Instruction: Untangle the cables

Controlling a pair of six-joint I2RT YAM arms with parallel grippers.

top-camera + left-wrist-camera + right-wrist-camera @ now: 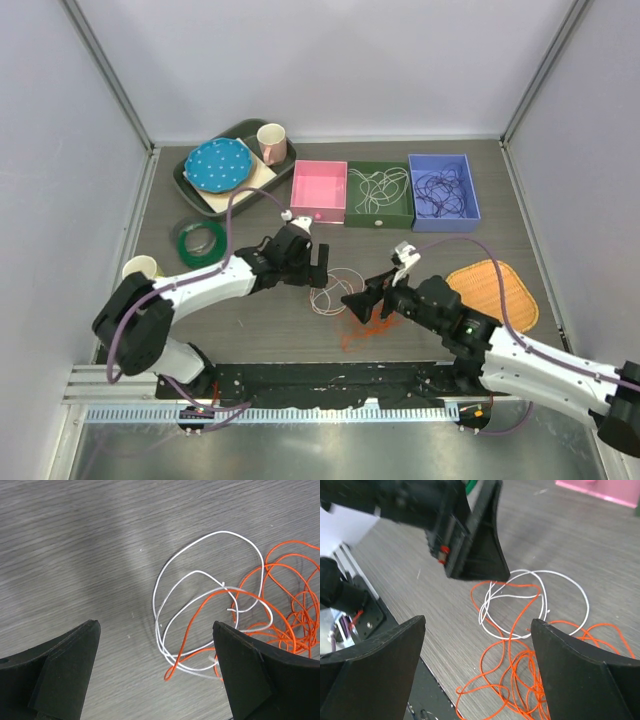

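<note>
A red-orange cable [358, 332] lies in a loose heap on the table, hooked through a white cable [330, 298] that forms a few loops. My left gripper [318, 262] hangs open over the white loops [225, 532], and one orange strand [200, 607] crosses between its fingers, which touch nothing [155, 625]. My right gripper [362, 300] stands open well above the orange heap [510, 645], holding nothing [479, 620]. The white cable [555, 572] lies beyond it, under the left gripper's fingers [480, 555].
At the back stand a pink box [319, 172], a green box [380, 218] holding white cables and a blue box [443, 215] holding dark purple cables. Also here: an orange woven mat [492, 293], a green tape roll [199, 240], and a tray [190, 185] with plate and cup.
</note>
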